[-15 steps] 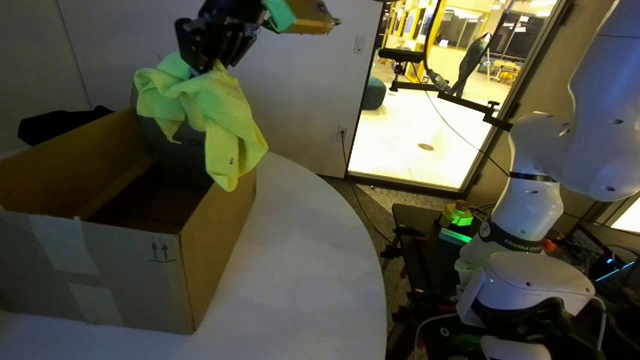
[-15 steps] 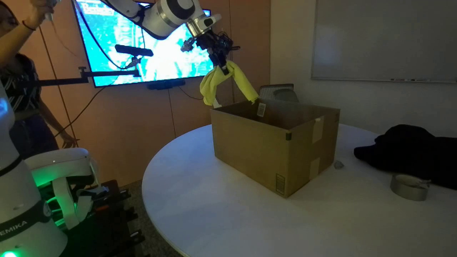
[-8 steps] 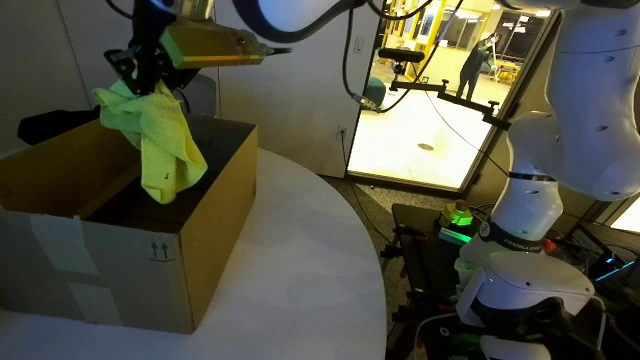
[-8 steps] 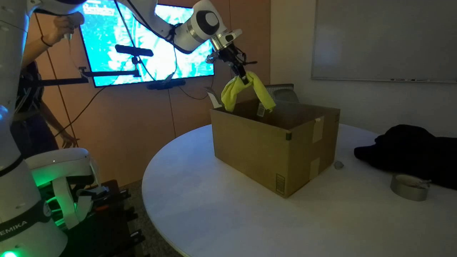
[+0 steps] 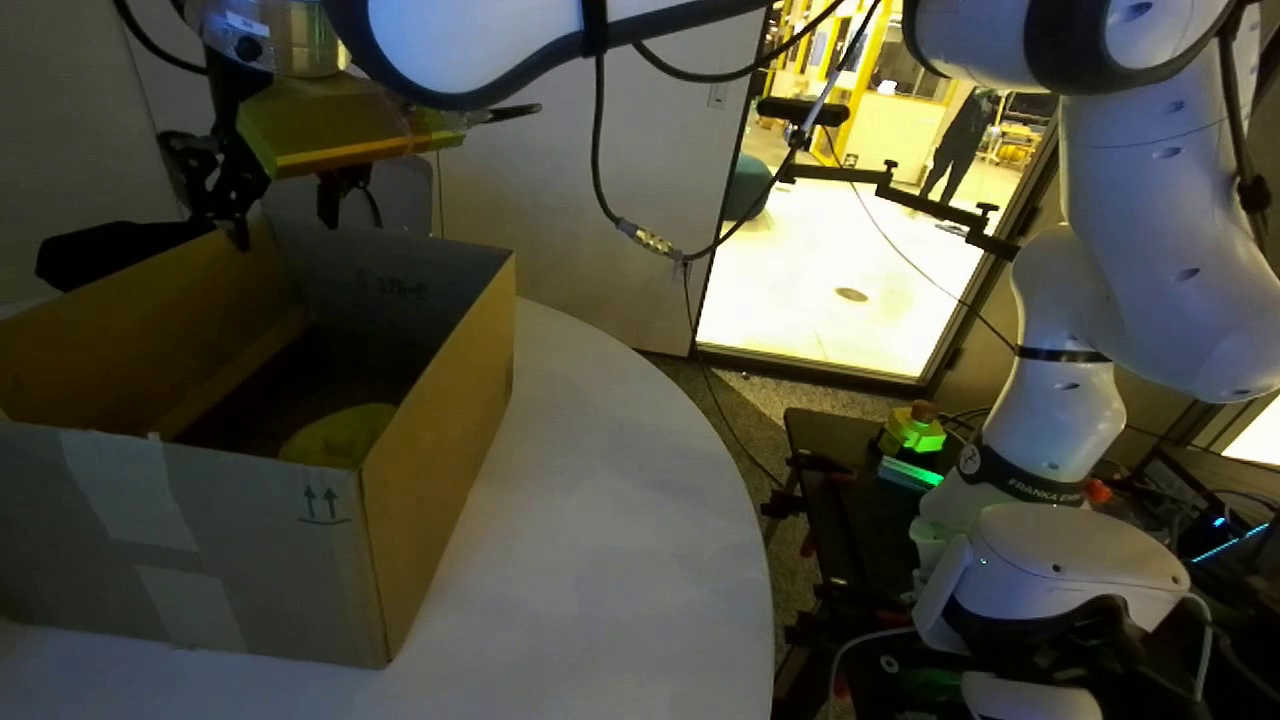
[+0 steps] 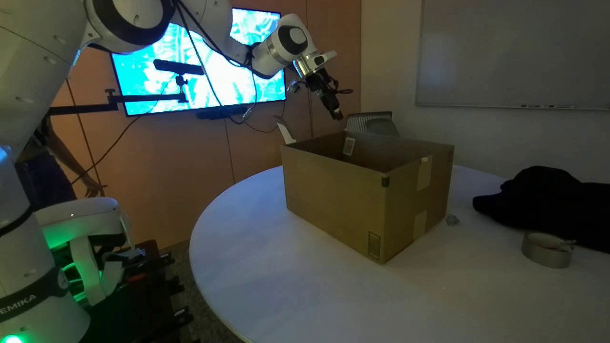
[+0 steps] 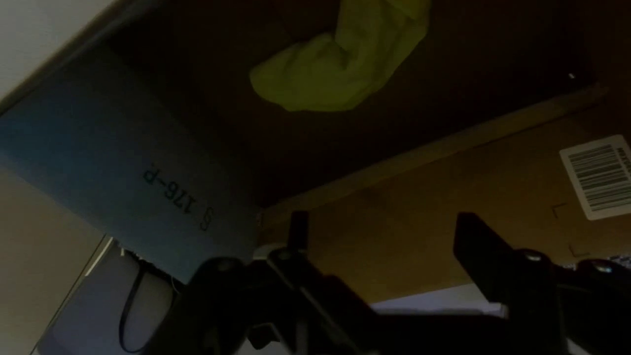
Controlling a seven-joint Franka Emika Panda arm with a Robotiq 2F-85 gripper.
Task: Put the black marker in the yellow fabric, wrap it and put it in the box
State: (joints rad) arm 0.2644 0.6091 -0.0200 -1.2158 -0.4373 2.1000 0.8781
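The yellow fabric (image 7: 340, 71) lies crumpled on the floor of the cardboard box (image 6: 333, 200), and part of it (image 5: 340, 435) also shows over the near wall in an exterior view. No black marker can be seen; it is hidden or out of view. Above the box's opening hangs my gripper (image 5: 285, 228), apart from the fabric. Its fingers (image 7: 475, 246) stand wide apart in the wrist view, with only the box wall seen between them. In an exterior view the gripper (image 6: 337, 116) is over the box's far side, pointing down.
The box stands on a round white table (image 6: 267, 276). Beside it are a black cloth heap (image 6: 548, 205), a roll of tape (image 6: 546, 250) and a small grey lump (image 6: 452, 219). A chair (image 6: 369, 123) is behind. A camera arm (image 5: 890, 190) juts out near the robot.
My gripper has moved further over the box and opened. The yellow fabric, which hung from it before, has dropped into the box.
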